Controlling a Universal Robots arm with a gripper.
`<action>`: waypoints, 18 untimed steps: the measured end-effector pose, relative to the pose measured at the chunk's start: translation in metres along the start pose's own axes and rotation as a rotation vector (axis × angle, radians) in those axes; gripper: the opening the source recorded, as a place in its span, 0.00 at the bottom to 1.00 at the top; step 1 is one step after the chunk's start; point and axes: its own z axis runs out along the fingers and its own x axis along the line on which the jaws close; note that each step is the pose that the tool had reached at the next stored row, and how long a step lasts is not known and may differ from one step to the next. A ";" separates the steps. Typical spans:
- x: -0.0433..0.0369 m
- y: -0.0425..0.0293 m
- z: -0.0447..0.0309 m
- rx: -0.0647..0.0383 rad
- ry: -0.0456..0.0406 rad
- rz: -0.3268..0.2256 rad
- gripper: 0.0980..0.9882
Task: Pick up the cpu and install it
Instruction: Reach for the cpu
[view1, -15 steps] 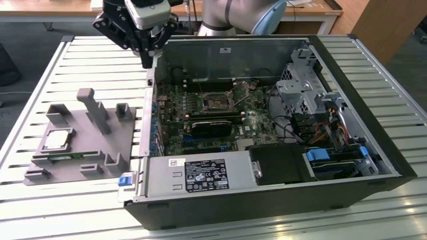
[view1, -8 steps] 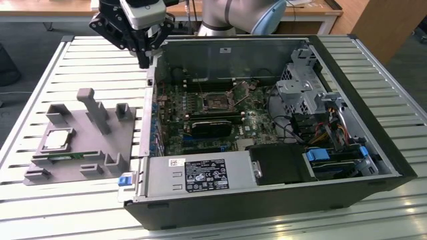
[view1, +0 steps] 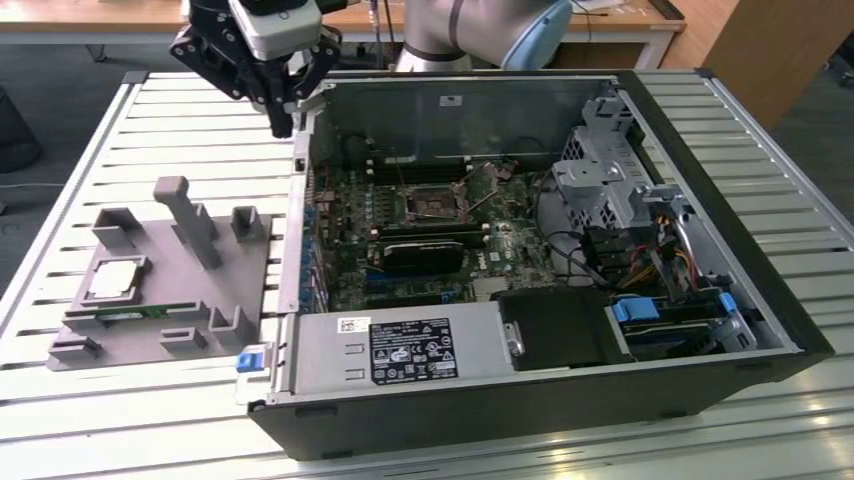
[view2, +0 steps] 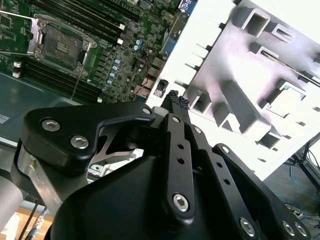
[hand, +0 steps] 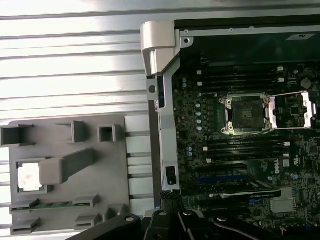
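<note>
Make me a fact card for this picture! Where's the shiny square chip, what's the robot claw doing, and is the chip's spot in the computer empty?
cpu: lying in the grey fixture, beside the computer case
gripper: shut, empty, by the case's wall, apart from the cpu
socket: on the motherboard, cover open, no chip inside
memory stick: in the fixture, next to the cpu
task: cpu not yet picked up

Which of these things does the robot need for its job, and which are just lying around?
For the job:
the cpu, sitting in the grey fixture
the socket on the motherboard
the gripper

Just lying about:
the green memory stick
the power supply
</note>
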 end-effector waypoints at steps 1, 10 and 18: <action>0.0008 0.0000 0.0000 0.000 0.0000 0.000 0.01; 0.0077 -0.0006 0.0001 0.000 0.0000 0.000 0.01; 0.0139 -0.0011 0.0001 0.000 0.0000 0.000 0.01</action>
